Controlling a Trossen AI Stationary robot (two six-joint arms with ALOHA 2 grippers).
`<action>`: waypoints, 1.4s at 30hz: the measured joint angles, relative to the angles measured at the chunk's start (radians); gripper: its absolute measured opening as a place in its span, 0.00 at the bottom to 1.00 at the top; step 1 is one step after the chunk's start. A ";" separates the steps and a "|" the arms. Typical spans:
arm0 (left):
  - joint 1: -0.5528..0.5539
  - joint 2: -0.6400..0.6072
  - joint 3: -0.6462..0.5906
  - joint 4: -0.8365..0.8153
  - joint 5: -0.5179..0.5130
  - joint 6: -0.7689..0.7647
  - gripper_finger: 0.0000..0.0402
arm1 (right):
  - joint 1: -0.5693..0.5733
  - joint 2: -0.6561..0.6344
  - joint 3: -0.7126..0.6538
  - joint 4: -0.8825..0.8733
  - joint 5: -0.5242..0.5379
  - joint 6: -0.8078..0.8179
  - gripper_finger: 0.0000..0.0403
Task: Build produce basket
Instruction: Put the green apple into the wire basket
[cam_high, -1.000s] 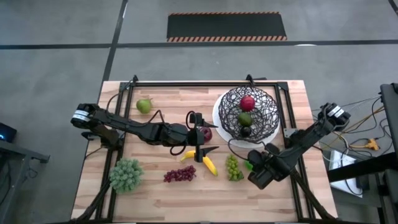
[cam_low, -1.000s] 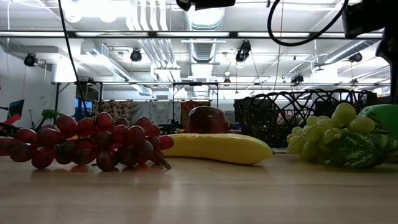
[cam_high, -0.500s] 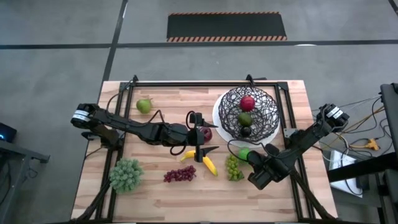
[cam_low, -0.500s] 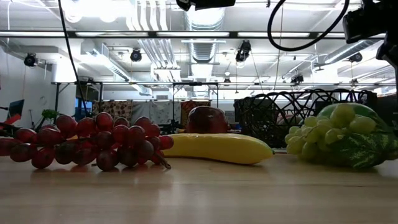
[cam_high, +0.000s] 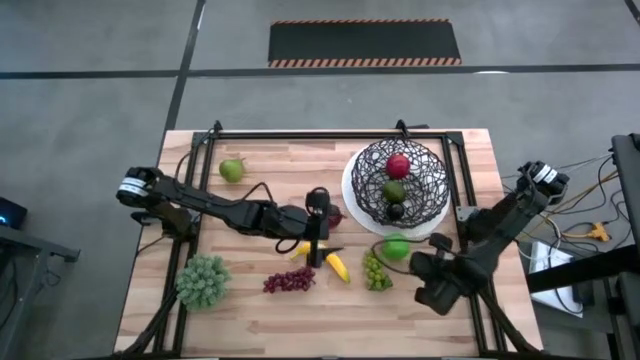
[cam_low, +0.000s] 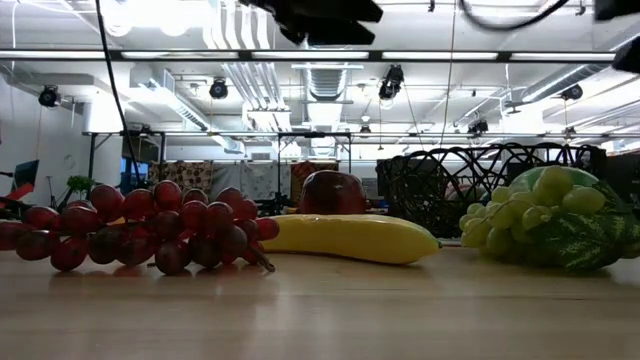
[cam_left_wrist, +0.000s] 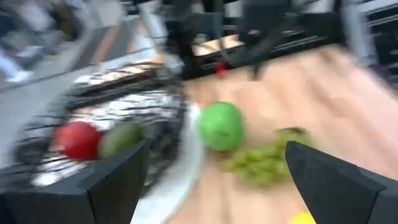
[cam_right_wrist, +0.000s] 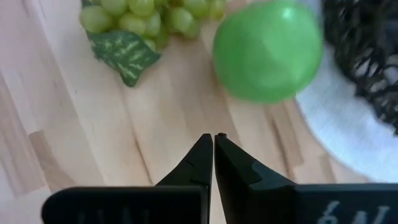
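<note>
Wooden table (cam_high: 260, 160) carries the basket (cam_high: 400, 182), a black wire bowl on a white plate, at the far right. Inside it: red apple (cam_high: 398, 166), a dull green fruit (cam_high: 395, 191) just below, and a dark item (cam_high: 396, 211) nearest the rim; type of the last two can't be told. Green apple (cam_high: 396, 247) lies on the table just outside the basket rim, touching or nearly touching the white plate, w/ green grapes (cam_high: 375, 270) just beside it toward the near edge. Right gripper (cam_right_wrist: 213, 138) hangs over bare wood near the green apple, apart from it; fingers pressed together, nothing between them. Left gripper (cam_high: 318, 240) sits mid-table over the banana (cam_high: 336, 265), fingers spread wide, nothing held; a dark red fruit (cam_high: 332, 214) lies just beside the wrist on the basket side. Small yellow piece (cam_high: 301, 248) is part of the same banana. Purple grapes (cam_high: 288, 281) rest near the front edge, left of the banana. Pear (cam_high: 232, 170) sits alone at far left, well apart from the rest. Frilly pale-green leafy bunch (cam_high: 203, 281) sits at the near left corner. Low view: purple grapes, banana, green grapes in a row along the tabletop, basket mesh behind.
</note>
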 joint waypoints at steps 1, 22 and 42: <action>-0.005 0.005 0.000 0.000 0.027 -0.007 0.89 | 0.020 -0.013 -0.012 0.001 0.032 0.006 0.02; -0.090 0.328 0.119 0.320 0.019 -0.237 0.89 | 0.097 -0.097 -0.266 0.128 0.205 0.069 0.02; -0.057 0.625 0.338 0.488 -0.049 -0.181 0.15 | 0.104 -0.106 -0.305 0.151 0.334 0.041 0.02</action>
